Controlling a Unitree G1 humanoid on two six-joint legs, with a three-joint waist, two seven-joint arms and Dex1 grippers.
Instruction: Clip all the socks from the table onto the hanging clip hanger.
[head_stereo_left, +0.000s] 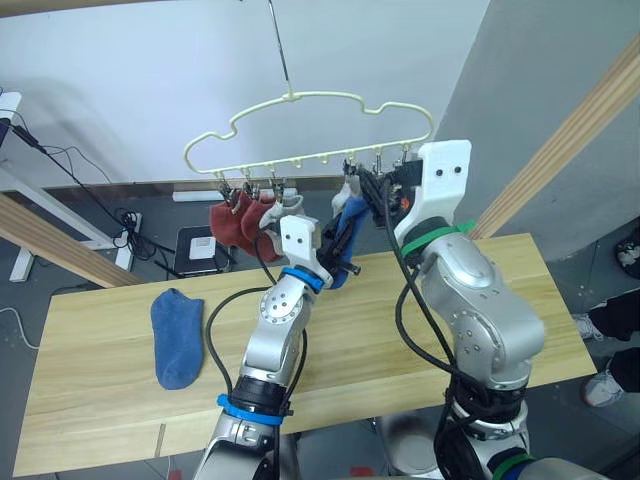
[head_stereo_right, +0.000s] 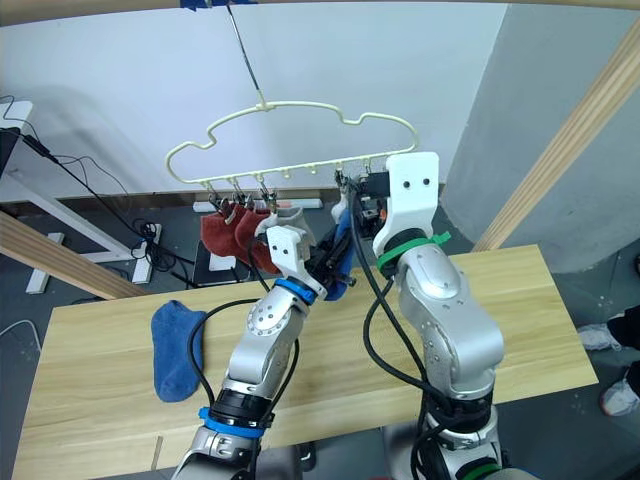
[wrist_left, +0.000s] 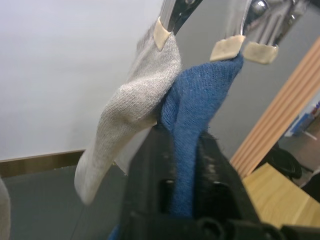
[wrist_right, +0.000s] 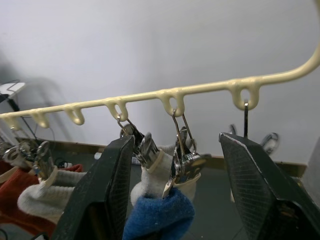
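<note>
The pale yellow clip hanger hangs on a thin hook above the table. Two rust red socks hang from its left clips, and grey socks hang further along. My left gripper is shut on a blue sock and holds it upright, its tip touching the cream pads of a metal clip. My right gripper is open, with one finger on each side of that clip. Another blue sock lies flat on the table's left part.
Slanted wooden poles stand at the right and at the left of the table. Cables and a white box lie on the floor behind it. A person's shoes show past the table's right end.
</note>
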